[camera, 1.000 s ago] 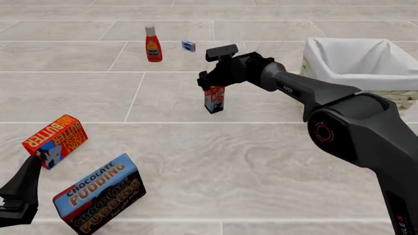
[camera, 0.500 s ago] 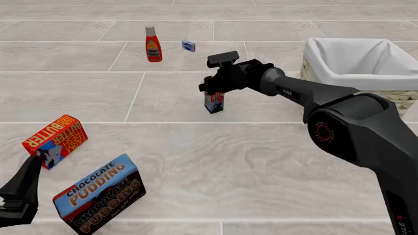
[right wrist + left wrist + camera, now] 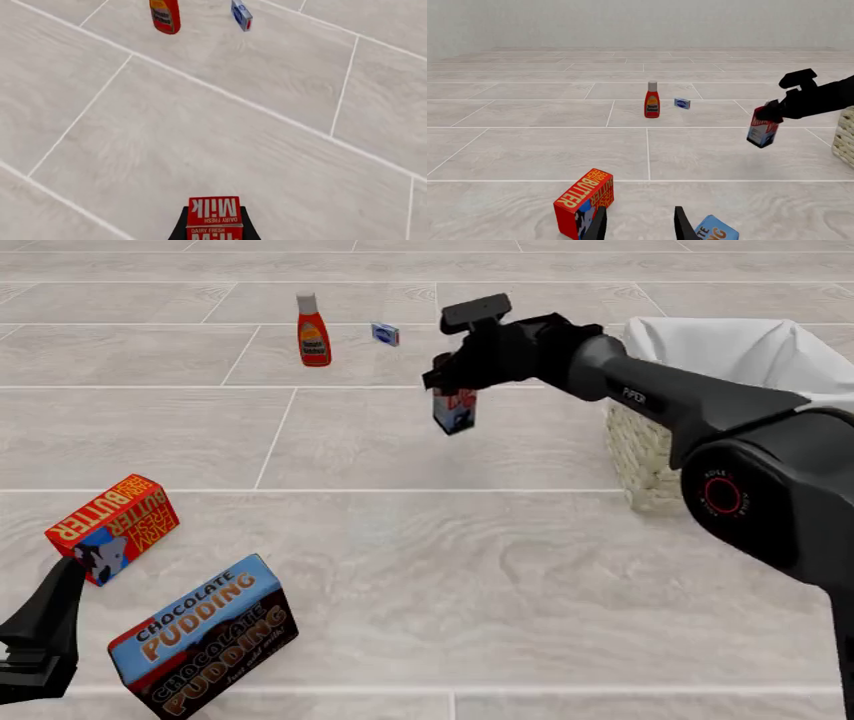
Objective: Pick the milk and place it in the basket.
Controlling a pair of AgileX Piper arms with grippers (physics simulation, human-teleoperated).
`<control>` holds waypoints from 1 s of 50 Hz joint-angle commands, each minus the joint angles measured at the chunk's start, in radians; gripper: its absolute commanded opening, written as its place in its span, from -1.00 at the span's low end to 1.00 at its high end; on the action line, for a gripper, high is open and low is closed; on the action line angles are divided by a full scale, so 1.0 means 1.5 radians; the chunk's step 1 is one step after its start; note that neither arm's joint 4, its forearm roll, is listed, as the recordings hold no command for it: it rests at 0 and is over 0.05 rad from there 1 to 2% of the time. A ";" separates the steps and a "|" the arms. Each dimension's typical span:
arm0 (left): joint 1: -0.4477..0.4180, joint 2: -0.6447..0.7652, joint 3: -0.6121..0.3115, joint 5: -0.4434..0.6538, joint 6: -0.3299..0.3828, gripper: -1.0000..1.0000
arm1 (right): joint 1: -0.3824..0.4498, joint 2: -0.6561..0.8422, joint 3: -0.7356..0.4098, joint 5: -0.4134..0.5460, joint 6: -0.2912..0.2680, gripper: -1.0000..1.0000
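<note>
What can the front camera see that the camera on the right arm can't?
Only the front view shows the cream wicker basket, the red-orange butter box, the blue chocolate pudding box and the left gripper. Only the right wrist view shows the carton's white "Milk" lettering clearly. Both show the red milk carton, the red ketchup bottle and a small blue packet.

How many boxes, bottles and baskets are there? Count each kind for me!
Boxes and cartons: 4 (milk, butter box, pudding box, small blue box)
Bottles: 1 (ketchup bottle)
Baskets: 1 (basket)
Total: 6
</note>
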 commanded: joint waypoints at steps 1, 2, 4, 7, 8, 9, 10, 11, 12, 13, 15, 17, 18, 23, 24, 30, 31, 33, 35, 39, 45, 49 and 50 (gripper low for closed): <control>0.000 0.000 0.000 0.000 0.000 1.00 | -0.008 -0.079 -0.013 0.019 -0.008 -1.00; 0.000 0.000 0.000 0.000 0.000 1.00 | -0.009 -0.084 -0.013 0.021 -0.008 -1.00; 0.000 0.000 0.000 0.000 0.000 1.00 | -0.014 -0.094 -0.017 0.025 -0.011 -1.00; 0.000 0.000 0.000 0.000 0.000 1.00 | -0.020 -0.110 -0.021 0.033 -0.013 -1.00; 0.000 0.000 0.000 0.000 0.000 1.00 | -0.022 -0.114 -0.021 0.034 -0.014 -1.00; 0.000 0.000 0.000 0.000 0.000 1.00 | -0.026 -0.120 -0.023 0.036 -0.014 -1.00; 0.000 0.000 0.000 0.000 0.000 1.00 | -0.027 -0.124 -0.023 0.038 -0.016 -1.00; 0.000 0.000 0.000 0.000 0.000 1.00 | -0.029 -0.128 -0.023 0.039 -0.018 -1.00; 0.000 0.000 0.000 0.000 0.000 1.00 | -0.036 -0.138 -0.020 0.034 -0.014 -1.00; 0.000 0.000 0.000 0.000 0.000 1.00 | -0.036 -0.138 -0.020 0.034 -0.014 -1.00; 0.000 0.000 0.000 0.000 0.000 1.00 | -0.042 -0.147 -0.022 0.037 -0.017 -1.00; 0.000 0.000 0.000 0.000 0.000 1.00 | -0.049 -0.164 -0.019 0.034 -0.013 -1.00; 0.000 0.000 0.000 0.000 0.000 1.00 | -0.054 -0.170 -0.020 0.036 -0.015 -1.00; 0.000 0.000 0.000 0.000 0.000 1.00 | -0.069 -0.191 -0.024 0.047 -0.021 -1.00; 0.000 0.000 0.000 0.000 0.000 1.00 | -0.079 -0.195 -0.026 0.048 -0.029 -1.00; 0.000 0.000 0.000 0.000 0.000 1.00 | -0.102 -0.217 -0.030 0.060 -0.041 -1.00; 0.000 0.000 0.000 0.000 0.000 1.00 | -0.107 -0.220 -0.029 0.061 -0.044 -1.00; 0.000 0.000 0.000 0.000 0.000 1.00 | -0.122 -0.228 -0.024 0.060 -0.053 -1.00; 0.000 0.000 0.000 0.000 0.000 1.00 | -0.125 -0.233 -0.019 0.060 -0.055 -1.00; 0.000 0.000 0.000 0.000 0.000 1.00 | -0.149 -0.250 0.003 0.054 -0.059 -1.00; 0.000 0.000 0.000 0.000 0.000 1.00 | -0.177 -0.267 0.027 0.049 -0.068 -1.00; 0.000 0.000 0.000 0.000 0.000 1.00 | -0.200 -0.281 0.043 0.045 -0.075 -1.00; 0.000 0.000 0.000 0.000 0.000 1.00 | -0.208 -0.284 0.047 0.045 -0.078 -1.00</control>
